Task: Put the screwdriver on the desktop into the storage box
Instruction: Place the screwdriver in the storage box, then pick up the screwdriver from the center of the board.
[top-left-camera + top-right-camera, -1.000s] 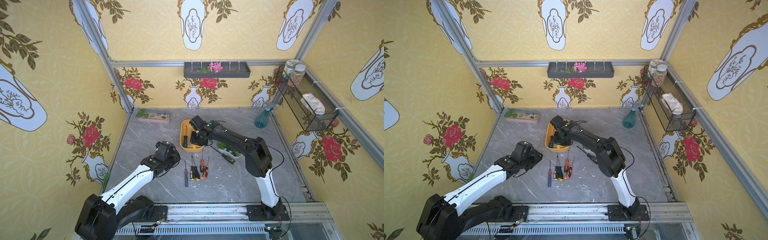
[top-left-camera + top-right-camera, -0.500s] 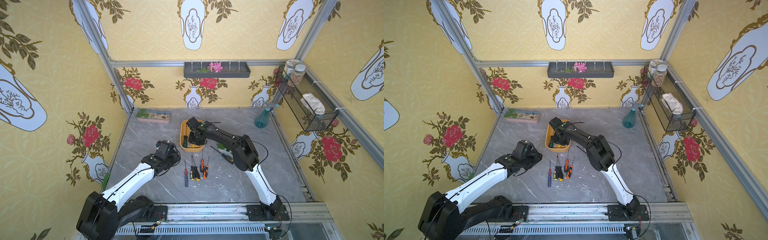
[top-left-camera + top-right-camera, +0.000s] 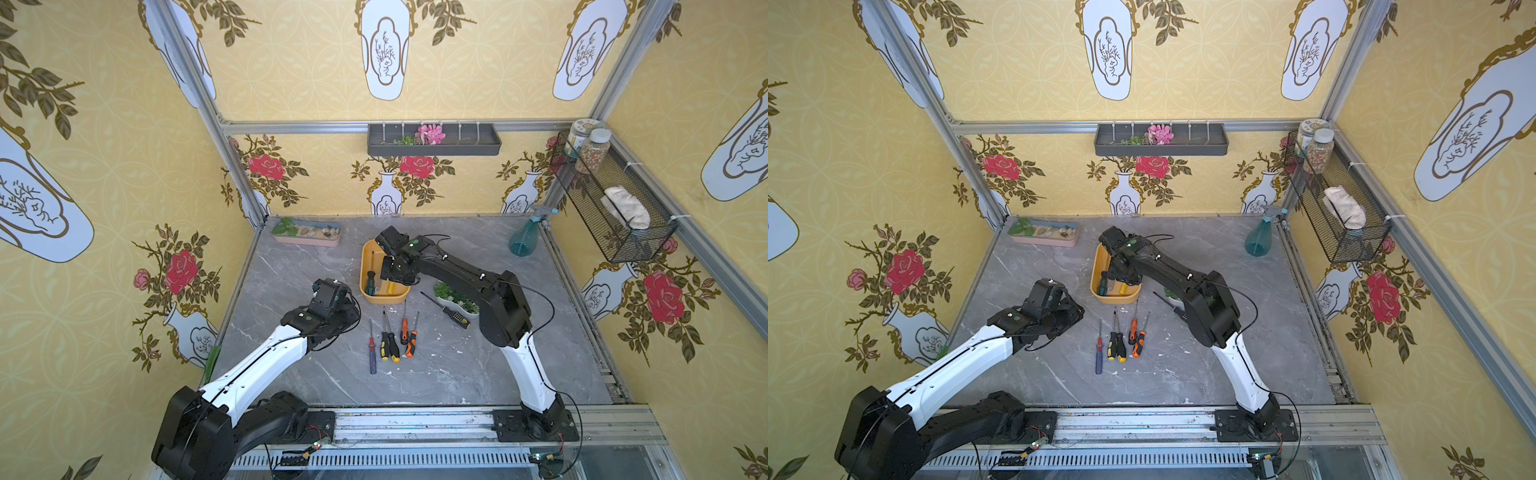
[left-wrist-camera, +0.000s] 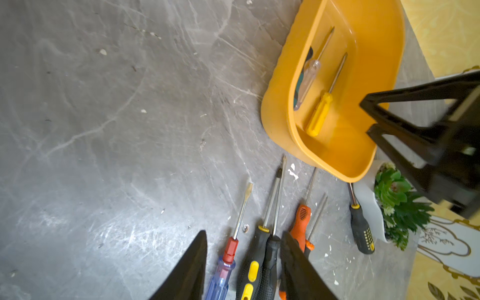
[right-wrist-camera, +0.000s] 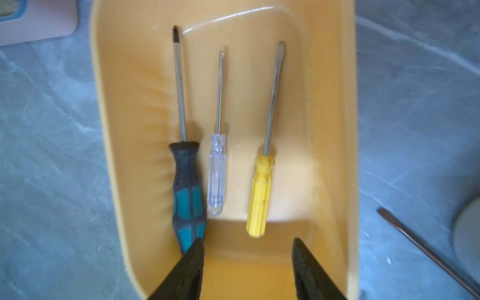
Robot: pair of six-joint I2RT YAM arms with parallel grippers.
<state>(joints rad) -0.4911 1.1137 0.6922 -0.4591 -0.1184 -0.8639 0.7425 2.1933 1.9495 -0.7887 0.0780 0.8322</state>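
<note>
Right hand parted, empty, over box; three lie inside. Six-odd screwdrivers on desk, left hand part-open just above, seemingly empty. Light, stiff; steel shafts slippery, so take rubber handle mid-length

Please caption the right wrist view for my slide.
Open right end effector over the storage box holding a teal screwdriver, a clear screwdriver, a yellow screwdriver.

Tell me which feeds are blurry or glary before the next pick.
Right wrist view: soft, with a white glare streak on the curved end wall of the shallow yellow-orange plastic storage box. Left wrist view: grey marble-patterned desktop crisp, right tool blurred at the frame edge. Both top views: sharp, evenly lit, no harsh shadows.
</note>
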